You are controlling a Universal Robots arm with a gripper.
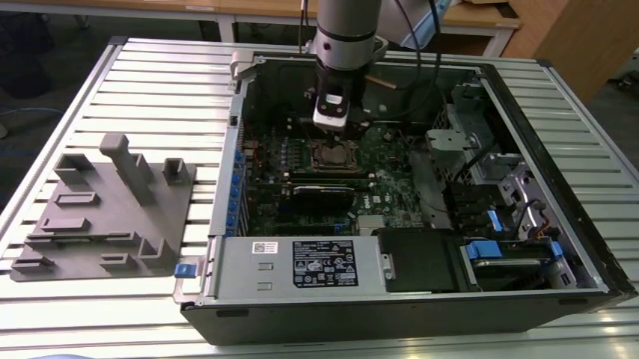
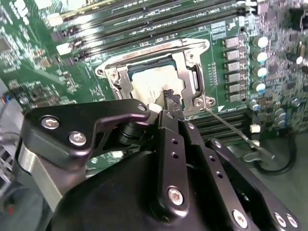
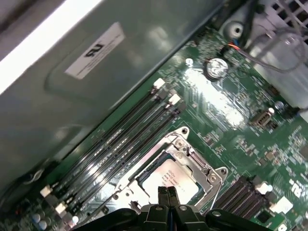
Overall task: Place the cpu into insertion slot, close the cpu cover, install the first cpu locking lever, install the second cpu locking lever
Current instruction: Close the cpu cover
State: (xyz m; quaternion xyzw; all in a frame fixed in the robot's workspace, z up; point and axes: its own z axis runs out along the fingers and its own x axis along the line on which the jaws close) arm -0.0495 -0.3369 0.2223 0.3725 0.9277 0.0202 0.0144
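The gripper [image 2: 168,98] stood with its fingers together and nothing seen between them, the tips at or just above the top of the cpu [image 2: 144,84]; contact could not be confirmed. The cpu lay in the insertion slot [image 1: 334,157], with the cpu cover [image 3: 204,166] apparently lowered around it. One locking lever [image 2: 231,126] projected free from the socket corner, unlatched. Judged hazards were as follows. Downward load from the tips on an unclamped chip could tilt it on the contacts. A sideways slip could scratch the metal top or strike the cover frame. The free lever, thin and probably springy, could snag a finger. The black memory slots [image 3: 125,139] lay just beside the socket, so lateral clearance was judged small. Beyond, the green circuit board [image 3: 231,125] sat in an open computer case [image 1: 399,329], which rested on a slatted metal table [image 1: 150,90]. A grey moulded fixture [image 1: 110,209] lay on the table at the exterior view's left, apart from the case. Wooden desks [image 1: 469,15] stood behind.
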